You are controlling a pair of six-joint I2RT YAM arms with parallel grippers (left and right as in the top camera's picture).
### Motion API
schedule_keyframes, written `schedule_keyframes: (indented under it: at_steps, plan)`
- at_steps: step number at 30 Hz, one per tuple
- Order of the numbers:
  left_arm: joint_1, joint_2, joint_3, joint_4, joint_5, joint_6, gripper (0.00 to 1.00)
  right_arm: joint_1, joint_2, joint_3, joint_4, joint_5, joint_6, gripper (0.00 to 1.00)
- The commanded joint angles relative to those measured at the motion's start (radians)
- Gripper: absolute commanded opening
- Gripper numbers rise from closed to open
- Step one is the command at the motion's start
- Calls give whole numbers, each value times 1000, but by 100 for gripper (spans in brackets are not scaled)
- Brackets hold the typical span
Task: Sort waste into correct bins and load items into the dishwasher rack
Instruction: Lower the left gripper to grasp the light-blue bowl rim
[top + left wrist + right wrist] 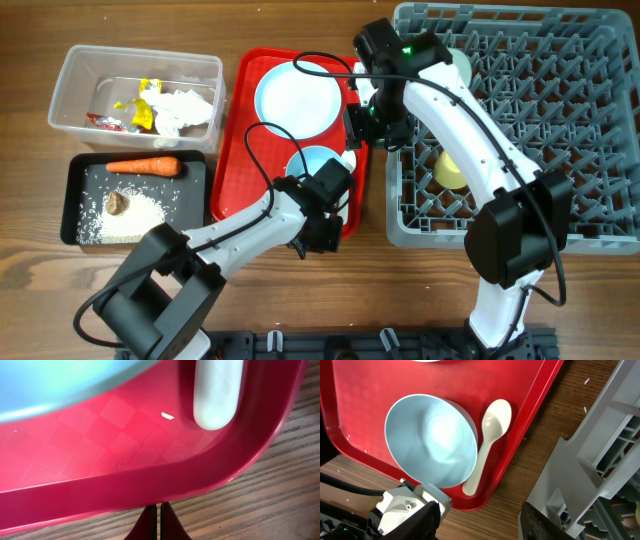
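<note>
A red tray [236,150] carries the light blue plate [297,97], a light blue bowl [432,440] and the white spoon [487,445] lying beside the bowl. My left gripper [160,520] is shut and empty. It sits just outside the tray's front rim [150,492], low over the wood, near the spoon's handle end [215,395]. My right gripper [482,520] hangs open and empty over the gap between the tray and the grey dishwasher rack [560,120]. A yellow cup [450,170] lies in the rack.
The clear tub [70,90] at the back left holds wrappers [145,105] and tissue [182,108]. The black tray [195,185] in front of it holds a carrot [142,166], rice [135,215] and a brown lump [117,203]. A few rice grains lie on the red tray.
</note>
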Motion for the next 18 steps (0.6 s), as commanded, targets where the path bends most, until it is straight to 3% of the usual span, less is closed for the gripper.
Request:
schedule_keyframes:
  at_steps: [1,10,12,18]
  plan:
    - [-3,-11,-3,16,2,-5,4,2,-14,-12,-2,10,-19,54]
    - [-3,-34,42,-22,15,17,4,2,-14,-12,-6,10,-17,55]
    - [-3,-61,74,-55,11,16,4,2,-14,-12,-10,10,-18,59]
    - [6,-174,185,-142,-51,16,4,2,-14,-12,-18,10,-18,60]
